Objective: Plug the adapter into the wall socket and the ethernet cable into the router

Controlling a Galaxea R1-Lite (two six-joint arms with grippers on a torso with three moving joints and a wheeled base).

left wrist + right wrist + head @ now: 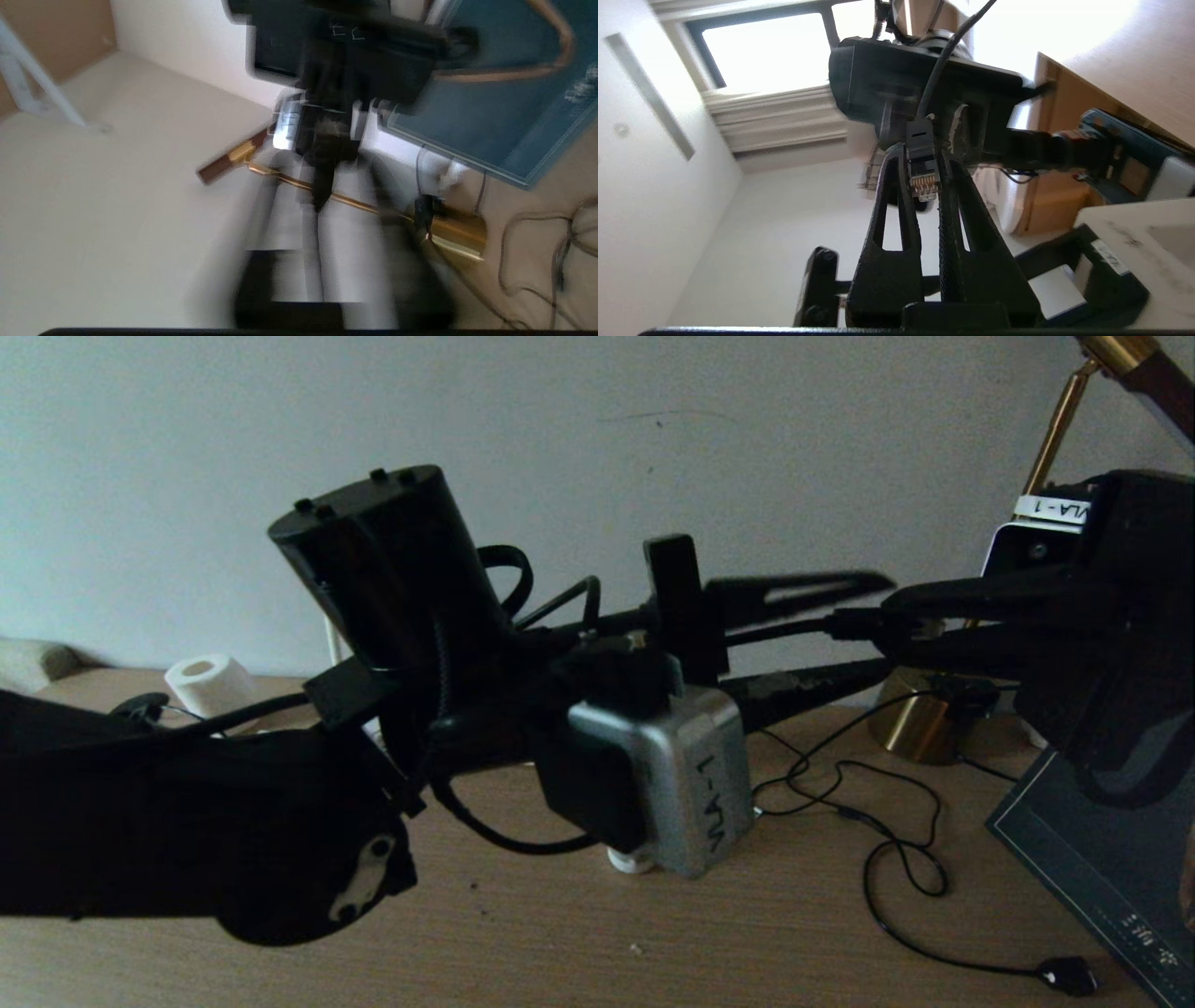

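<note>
My right gripper [922, 156] is shut on the ethernet cable's clear-tipped plug [923, 182], whose gold contacts face the wrist camera. The black ethernet cable [945, 51] runs on past the fingertips. In the head view this gripper reaches in from the right, held above the table, with the plug [851, 622] at its tip. My left gripper [878, 627] is open; its two long fingers [803, 586] spread above and below the right gripper's tip. A slim white router antenna [332, 639] shows behind my left arm; the router's body is hidden. The adapter and wall socket are out of view.
A brass lamp base [920, 723] stands at the back right, and its thin black cord [896, 859] loops across the wooden table [653, 933] to a black plug [1069, 976]. A dark flat board [1102, 868] lies at the right edge. A white paper roll [210, 683] sits at the back left.
</note>
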